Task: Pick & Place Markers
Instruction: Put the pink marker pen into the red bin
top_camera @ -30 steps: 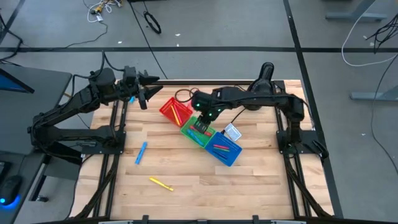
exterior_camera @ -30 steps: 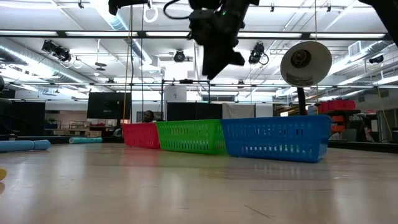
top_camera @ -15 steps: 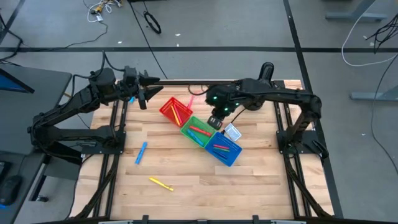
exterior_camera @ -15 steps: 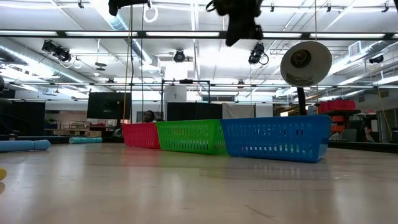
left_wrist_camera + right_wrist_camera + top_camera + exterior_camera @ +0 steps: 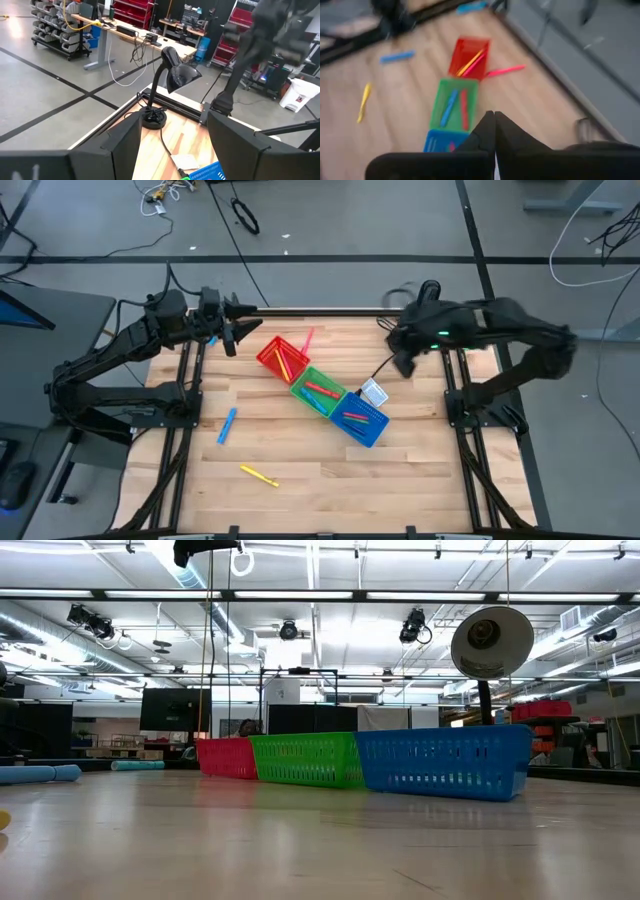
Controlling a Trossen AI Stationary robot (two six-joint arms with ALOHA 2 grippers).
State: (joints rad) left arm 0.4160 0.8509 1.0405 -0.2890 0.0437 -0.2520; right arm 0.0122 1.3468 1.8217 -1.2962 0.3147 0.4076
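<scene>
- Wood slat table (image 5: 300,500) in an open lab bay: grey floor, cables, shelving and lights behind.
- Three bins in a diagonal row mid-table: red bin (image 5: 268,358), green bin (image 5: 303,397), blue bin (image 5: 372,435). Touching side to side.
- Lamp (image 5: 176,74) at the far edge, cord trailing onto the wood. Small white card (image 5: 373,392) just beside the blue bin.
- Markers partly sorted: some in each bin, four loose on the table.
- Loose: pink marker (image 5: 306,341) just beside the red bin on its far side; blue marker (image 5: 227,425) on the left half of the table; second blue marker by the left arm's rail, near the left gripper; yellow marker (image 5: 259,475) near the front, well apart from the bins.
- Left gripper (image 5: 232,332) parked at the far-left table edge, level, jaws spread part way, nothing between them in the wrist view.
- Right gripper (image 5: 494,131) up by the far-right corner near the lamp, jaws pressed together, empty.
- Handling, by judgement: light, stiff, smooth plastic barrels; round, so likely to roll or skid if nudged. Not fragile.
- Best hold: mid-barrel, jaws across the long axis, fingertips down to the wood on both sides. End grip would likely let it pivot.
- Pink one close to the red bin wall: approach from the open side.
- Yellow and the blue one away from the rail sit in clear space, easy top-down picks.
</scene>
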